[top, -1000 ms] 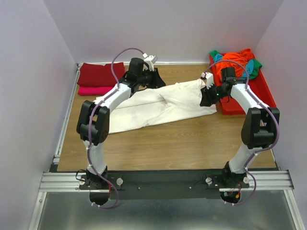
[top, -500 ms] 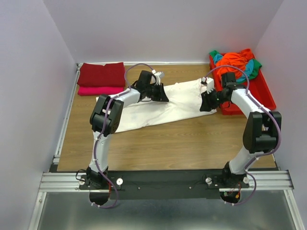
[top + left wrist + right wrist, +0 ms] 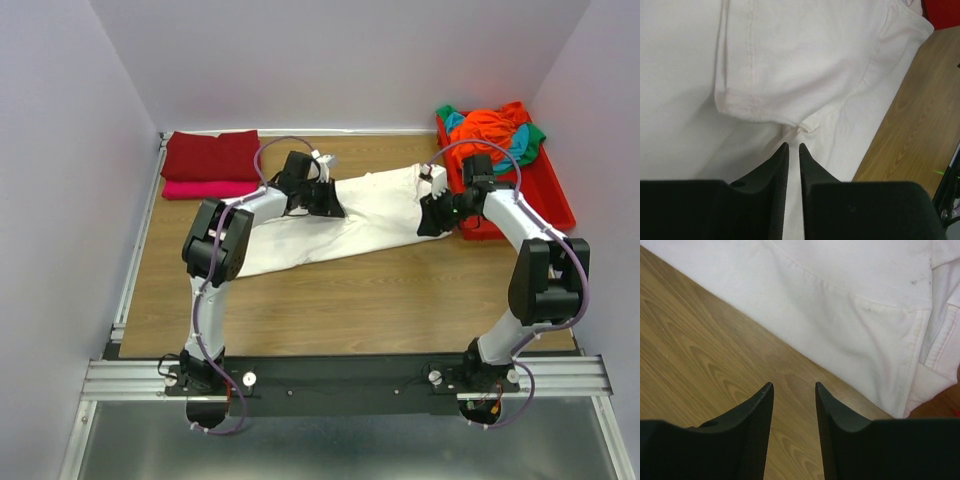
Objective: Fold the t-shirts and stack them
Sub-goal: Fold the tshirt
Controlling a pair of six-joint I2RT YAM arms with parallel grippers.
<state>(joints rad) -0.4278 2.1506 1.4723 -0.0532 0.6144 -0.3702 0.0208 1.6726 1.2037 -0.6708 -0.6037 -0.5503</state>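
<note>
The cream-white t-shirt (image 3: 375,212) lies spread across the middle of the table, with one sleeve (image 3: 790,65) folded over onto its body. My left gripper (image 3: 335,205) (image 3: 794,146) rests low on the shirt's middle. Its jaws are nearly together, pinching puckered white cloth. My right gripper (image 3: 428,222) (image 3: 794,385) hangs open over bare wood just off the shirt's (image 3: 855,305) front edge, near its right end, with nothing between its fingers. A folded dark red shirt (image 3: 212,155) and a pink one (image 3: 205,188) lie at the back left. Orange (image 3: 490,135), teal (image 3: 520,137) and green (image 3: 537,130) shirts are piled at the back right.
The pile sits in a red plastic tray (image 3: 535,195) along the right wall, close behind my right arm. Walls close in the table on three sides. A metal rail (image 3: 135,260) runs along the left edge. Bare wood (image 3: 350,300) stretches in front of the white shirt.
My left gripper moved down and toward the near side, dragging the shirt's middle with it, so the shirt now lies narrower. The right gripper barely shifted.
</note>
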